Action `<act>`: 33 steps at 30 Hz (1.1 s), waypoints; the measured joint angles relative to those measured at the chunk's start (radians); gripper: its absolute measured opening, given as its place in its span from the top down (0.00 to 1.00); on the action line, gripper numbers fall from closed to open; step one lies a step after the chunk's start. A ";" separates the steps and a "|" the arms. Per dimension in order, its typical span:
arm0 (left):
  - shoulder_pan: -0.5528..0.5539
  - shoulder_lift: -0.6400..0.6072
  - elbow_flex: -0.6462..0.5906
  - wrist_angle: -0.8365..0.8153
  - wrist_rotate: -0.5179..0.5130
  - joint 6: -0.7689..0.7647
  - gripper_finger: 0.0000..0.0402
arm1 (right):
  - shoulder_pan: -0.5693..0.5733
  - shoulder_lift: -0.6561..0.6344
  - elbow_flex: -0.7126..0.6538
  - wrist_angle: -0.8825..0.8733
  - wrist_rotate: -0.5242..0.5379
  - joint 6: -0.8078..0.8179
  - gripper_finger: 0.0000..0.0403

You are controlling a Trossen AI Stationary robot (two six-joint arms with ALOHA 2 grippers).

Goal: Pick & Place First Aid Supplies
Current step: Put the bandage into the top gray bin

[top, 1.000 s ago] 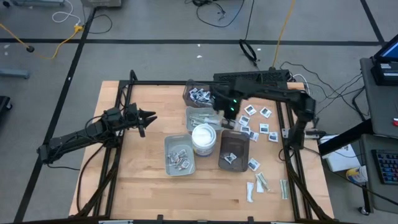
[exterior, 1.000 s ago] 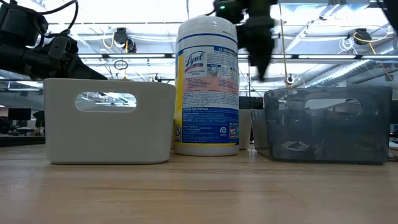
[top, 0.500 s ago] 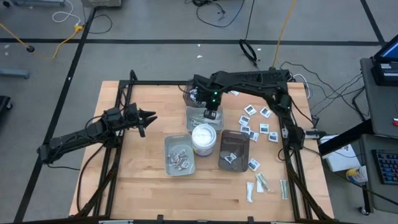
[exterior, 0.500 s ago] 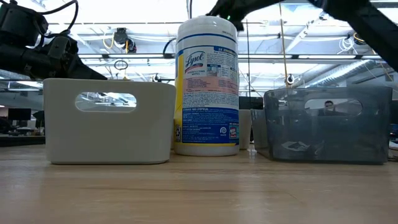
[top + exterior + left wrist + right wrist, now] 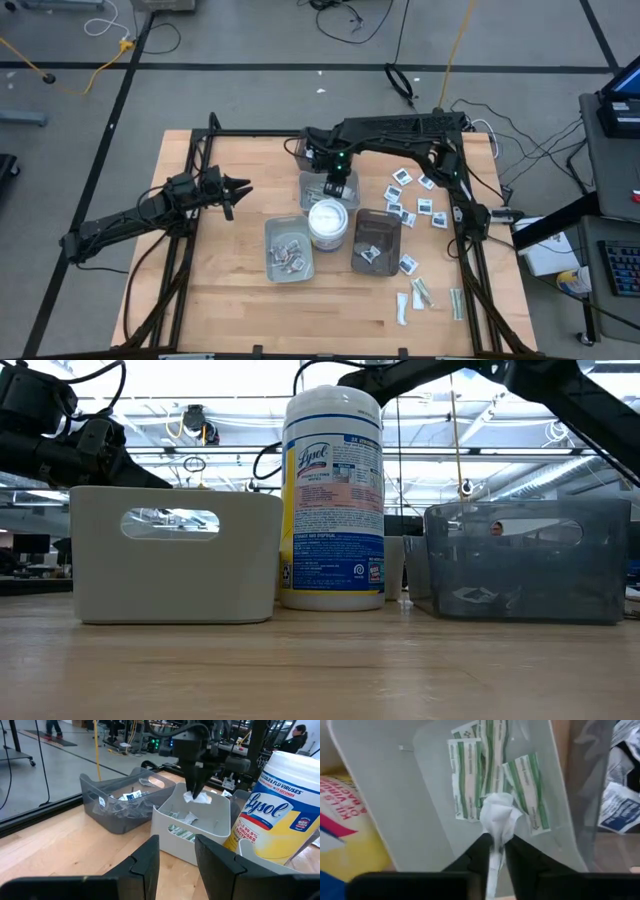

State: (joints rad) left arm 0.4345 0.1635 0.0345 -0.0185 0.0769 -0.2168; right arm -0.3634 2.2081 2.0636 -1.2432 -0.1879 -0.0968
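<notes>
- Here, the right gripper (image 5: 337, 182) hangs over the pale grey rectangular tray (image 5: 310, 185) behind the round white wipes tub (image 5: 329, 223), its fingers pointing straight down into the tray's opening.
- Its two dark fingers (image 5: 481, 854) are pinched narrow on a crumpled white packet (image 5: 498, 814), which sticks out just past the fingertips (in the left wrist view the same packet (image 5: 196, 797) hangs right under the gripper (image 5: 194, 787), level with the tray's rim (image 5: 192, 809)).
- Directly below the right gripper, on the tray floor, lie several narrow green-and-white strip packets (image 5: 465, 777), flat and partly overlapping; the held packet is above them, and whether it touches them cannot be told.
- To one side of the right gripper, just beyond the tray wall, is a dark translucent tray (image 5: 116, 802) holding square white packets with blue print (image 5: 619, 807).
- On the other side of the right gripper stands the wipes tub, just beside the pale tray.
- Farther from the right gripper, on the bare wooden table (image 5: 230, 290), loose square white packets (image 5: 425, 208) lie scattered toward the right edge, and a few narrow strips (image 5: 421, 293) lie toward the front right.
- Two more trays sit in front of the tub: a grey one (image 5: 288, 249) with packets inside and a dark one (image 5: 376, 241) with a single packet.
- The left gripper (image 5: 240, 190) waits well apart at the table's left side, held above the wood, its fingers (image 5: 145, 862) spread with a clear gap and nothing between them.
</notes>
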 joint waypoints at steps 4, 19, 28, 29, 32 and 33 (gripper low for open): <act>0.000 0.000 0.000 0.000 0.000 0.000 0.68 | -0.002 -0.002 0.000 -0.028 -0.001 0.027 0.76; 0.000 0.000 0.000 0.000 0.000 0.000 0.68 | -0.016 -0.146 -0.004 0.009 0.009 0.429 0.46; 0.000 0.000 0.000 0.000 0.000 0.000 0.68 | -0.009 -0.279 -0.198 0.013 0.109 0.793 0.50; 0.000 0.000 0.000 0.000 0.000 0.000 0.68 | -0.008 -0.298 -0.225 0.014 0.132 0.832 0.50; 0.000 0.000 0.000 0.000 0.000 0.000 0.68 | -0.008 -0.352 -0.316 0.020 0.180 0.913 0.50; 0.000 0.000 0.000 0.000 0.000 0.000 0.68 | -0.004 -0.368 -0.346 0.026 0.188 0.937 0.50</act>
State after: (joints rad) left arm 0.4344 0.1635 0.0345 -0.0185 0.0769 -0.2167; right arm -0.3677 1.8405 1.7174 -1.2168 0.0003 0.8398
